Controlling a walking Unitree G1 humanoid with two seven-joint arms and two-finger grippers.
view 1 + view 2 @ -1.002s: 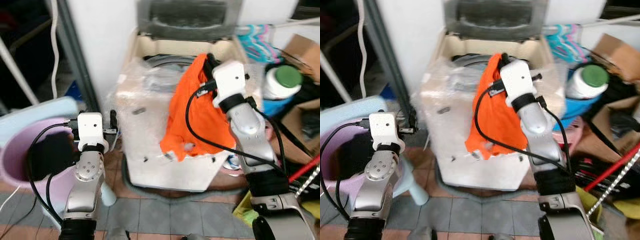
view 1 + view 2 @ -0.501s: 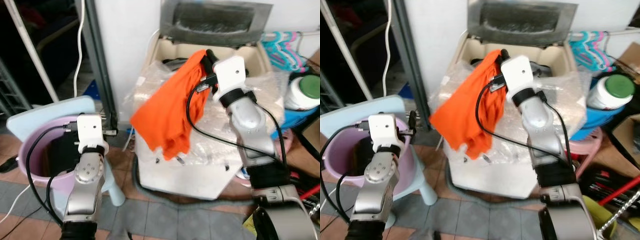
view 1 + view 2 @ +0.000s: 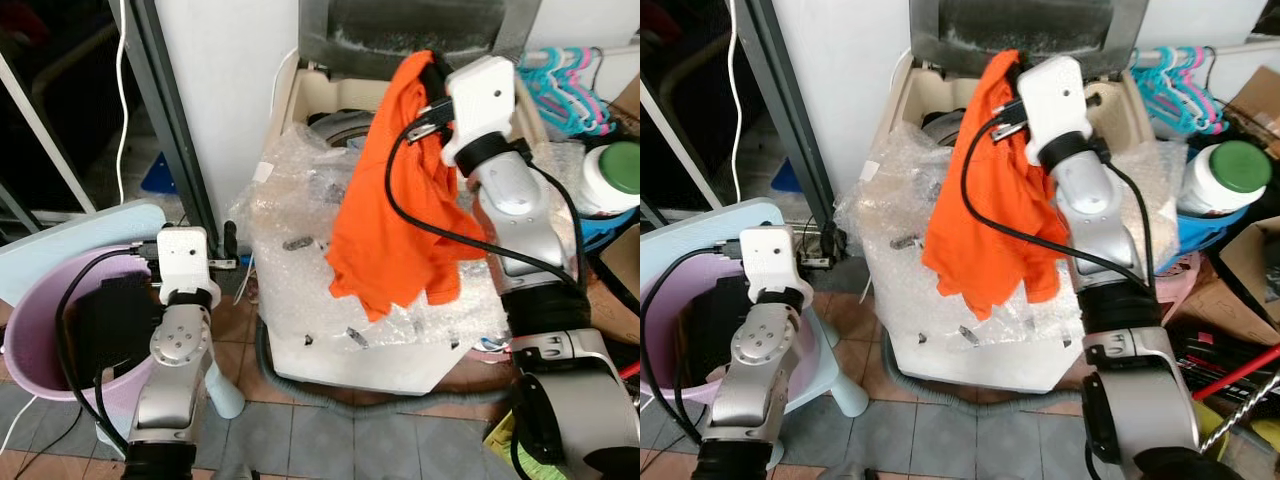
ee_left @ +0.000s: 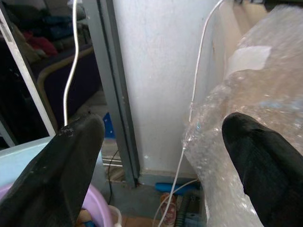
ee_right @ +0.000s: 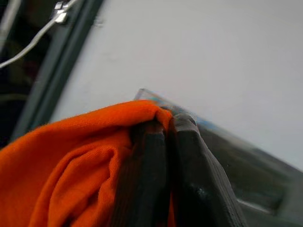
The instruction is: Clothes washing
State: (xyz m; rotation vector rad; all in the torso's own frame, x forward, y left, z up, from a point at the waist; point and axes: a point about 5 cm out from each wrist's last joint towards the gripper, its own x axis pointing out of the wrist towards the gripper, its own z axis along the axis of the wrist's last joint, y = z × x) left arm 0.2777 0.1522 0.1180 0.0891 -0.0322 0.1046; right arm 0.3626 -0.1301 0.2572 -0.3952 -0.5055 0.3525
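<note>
Above the open washing machine [image 3: 330, 330] the right gripper [image 5: 163, 127] pinches an orange garment [image 3: 395, 220] at its top fold — cloth hanging below it; left gripper [image 4: 156, 156] spread wide beside the pink tub [image 3: 40, 350]

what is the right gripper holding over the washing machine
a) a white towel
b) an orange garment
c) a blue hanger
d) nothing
b: the right gripper has its jaws shut on the orange garment, which hangs down over the front of the open washing machine.
</note>
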